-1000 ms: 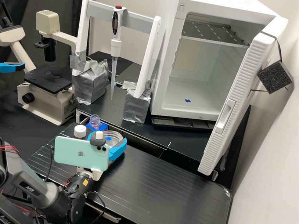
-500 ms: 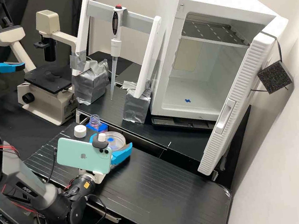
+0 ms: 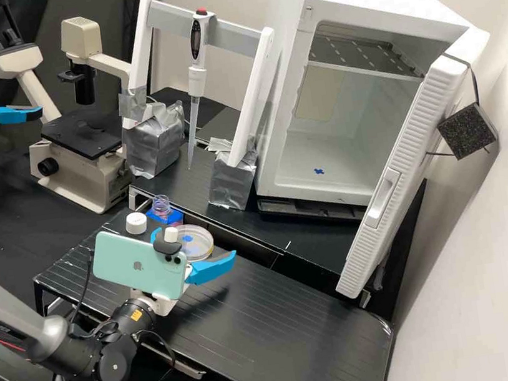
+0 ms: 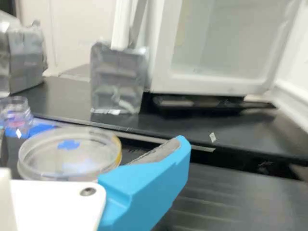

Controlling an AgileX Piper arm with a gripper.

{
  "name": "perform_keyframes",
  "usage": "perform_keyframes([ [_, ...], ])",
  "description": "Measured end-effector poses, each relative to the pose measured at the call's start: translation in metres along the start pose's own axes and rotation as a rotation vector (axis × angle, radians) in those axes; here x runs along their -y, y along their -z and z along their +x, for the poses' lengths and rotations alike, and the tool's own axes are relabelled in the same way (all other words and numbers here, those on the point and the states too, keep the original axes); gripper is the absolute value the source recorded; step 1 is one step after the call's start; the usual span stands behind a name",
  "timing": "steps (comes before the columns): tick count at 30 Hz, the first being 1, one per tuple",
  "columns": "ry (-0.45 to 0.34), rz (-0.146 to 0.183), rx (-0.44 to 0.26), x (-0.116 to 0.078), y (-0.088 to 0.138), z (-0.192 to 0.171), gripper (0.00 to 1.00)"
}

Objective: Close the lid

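- Clear lid (image 3: 199,233) rests on the round dish (image 3: 204,258)
- Gripper (image 3: 196,244) near it, 2 blue fingers (image 3: 211,269) spread apart
- White cap (image 3: 136,223) on the black desk (image 3: 284,312)

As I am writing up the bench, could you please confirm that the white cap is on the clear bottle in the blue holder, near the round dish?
Not quite: the high view shows the white cap off the clear bottle, beside it. The bottle is in the blue holder, near the round dish.
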Motion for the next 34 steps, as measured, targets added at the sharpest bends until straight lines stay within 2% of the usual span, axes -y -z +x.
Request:
perform_keyframes([
  [2,-0.036,-0.023,-0.02,-0.003,0.007,-0.002,1.0],
  [4,-0.076,-0.03,-0.058,-0.006,0.015,-0.002,1.0],
  [6,-0.127,-0.015,-0.103,-0.009,0.023,-0.001,1.0],
  [9,-0.22,0.024,-0.192,-0.015,0.038,-0.004,1.0],
  [13,-0.252,0.077,-0.267,-0.016,0.048,-0.004,1.0],
  [15,-0.25,0.129,-0.295,-0.014,0.052,-0.002,1.0],
  [18,-0.286,0.164,-0.293,-0.011,0.059,0.003,1.0],
  [20,-0.289,0.168,-0.303,-0.006,0.064,0.007,1.0],
  [22,-0.291,0.151,-0.29,-0.002,0.066,0.011,1.0],
  [23,-0.289,0.153,-0.285,0.001,0.066,0.013,1.0],
  [26,-0.266,0.159,-0.274,0.006,0.064,0.019,1.0],
  [31,-0.249,0.195,-0.234,0.008,0.058,0.023,1.0],
  [34,-0.25,0.194,-0.219,0.008,0.056,0.024,1.0],
])
